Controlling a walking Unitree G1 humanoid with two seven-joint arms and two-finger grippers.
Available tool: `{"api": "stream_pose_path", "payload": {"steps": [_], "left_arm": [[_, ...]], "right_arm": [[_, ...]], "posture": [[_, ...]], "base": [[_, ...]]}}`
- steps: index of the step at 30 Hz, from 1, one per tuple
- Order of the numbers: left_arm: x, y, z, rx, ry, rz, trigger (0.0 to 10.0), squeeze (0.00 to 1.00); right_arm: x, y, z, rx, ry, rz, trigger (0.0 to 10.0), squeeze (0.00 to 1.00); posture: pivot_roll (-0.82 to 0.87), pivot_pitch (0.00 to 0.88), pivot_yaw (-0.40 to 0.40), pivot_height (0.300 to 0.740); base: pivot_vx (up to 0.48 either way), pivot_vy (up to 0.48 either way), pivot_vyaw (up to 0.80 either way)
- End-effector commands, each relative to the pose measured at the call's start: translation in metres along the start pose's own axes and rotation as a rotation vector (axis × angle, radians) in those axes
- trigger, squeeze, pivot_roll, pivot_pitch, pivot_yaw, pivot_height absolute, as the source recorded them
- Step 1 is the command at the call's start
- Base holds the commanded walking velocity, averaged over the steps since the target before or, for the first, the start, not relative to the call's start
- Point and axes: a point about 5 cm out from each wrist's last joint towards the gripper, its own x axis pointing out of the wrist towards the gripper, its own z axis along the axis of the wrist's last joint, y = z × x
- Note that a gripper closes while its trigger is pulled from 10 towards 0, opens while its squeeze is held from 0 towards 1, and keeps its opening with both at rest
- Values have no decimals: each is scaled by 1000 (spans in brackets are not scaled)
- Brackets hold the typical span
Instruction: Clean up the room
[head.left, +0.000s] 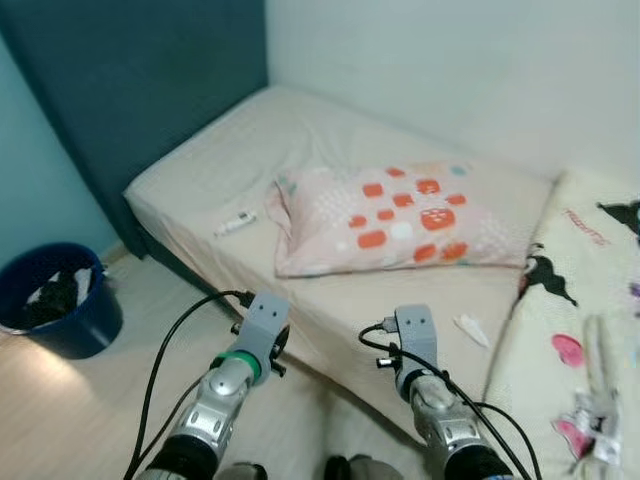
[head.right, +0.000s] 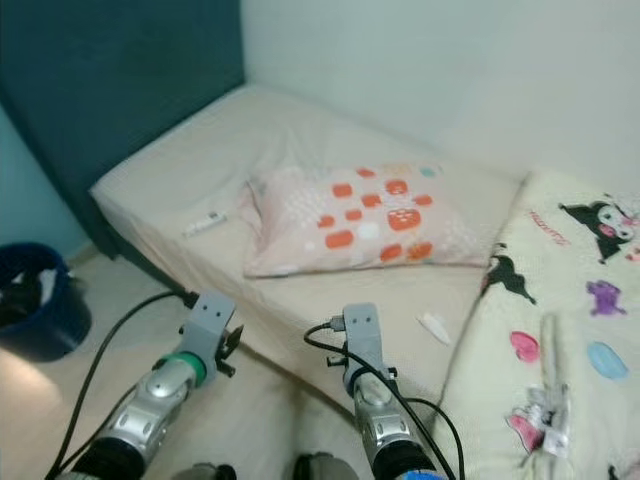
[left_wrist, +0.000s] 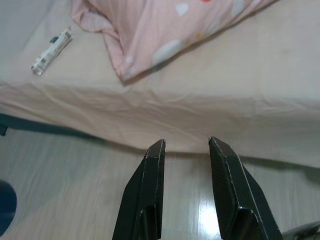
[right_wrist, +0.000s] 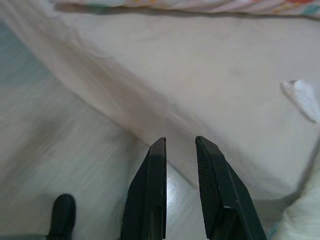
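Arms: both are raised forward over pale plank floor (head.left: 80, 400) at the bed's (head.left: 330, 300) near edge. Left gripper (left_wrist: 184, 145) and right gripper (right_wrist: 179, 141) are held slightly parted, nothing gripped. Soft pink spotted pillow (head.left: 400, 215) is laid mid-mattress; a small white tube (head.left: 235, 222) lies beside it, a white scrap (head.left: 470, 330) near the cartoon-print blanket (head.left: 585, 330). Round blue bin (head.left: 60, 300) is stood well apart, left.

Beige bed (head.left: 330, 300), teal headboard (head.left: 150, 80), white wall (head.left: 450, 70), pale wood floor (head.left: 70, 410)
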Motion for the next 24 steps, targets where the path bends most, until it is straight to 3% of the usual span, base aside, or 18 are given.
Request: {"api": "stream_pose_path", "payload": {"steps": [1,9,17,24], "left_arm": [[-2,-1,-6,1,24,-1,10000,0],[-2,1,-6,24,33,11,10000,0],[-1,2,-7,-4,34,31,10000,0],[-1,1,-7,-9,38,30,10000,0]], "right_arm": [[-1,1,-3,11,14,3,10000,0],[-1,1,-3,1,8,4,10000,0],[-1,1,-2,3,3,2,10000,0],[-1,3,-2,-27,0,13,10000,0]], "posture": [[-17,97,18,740],[-18,96,20,740],[-19,96,19,740],[-20,99,19,740]], "base": [[0,0,0],[0,0,0],[0,0,0],[0,-331,0]]}}
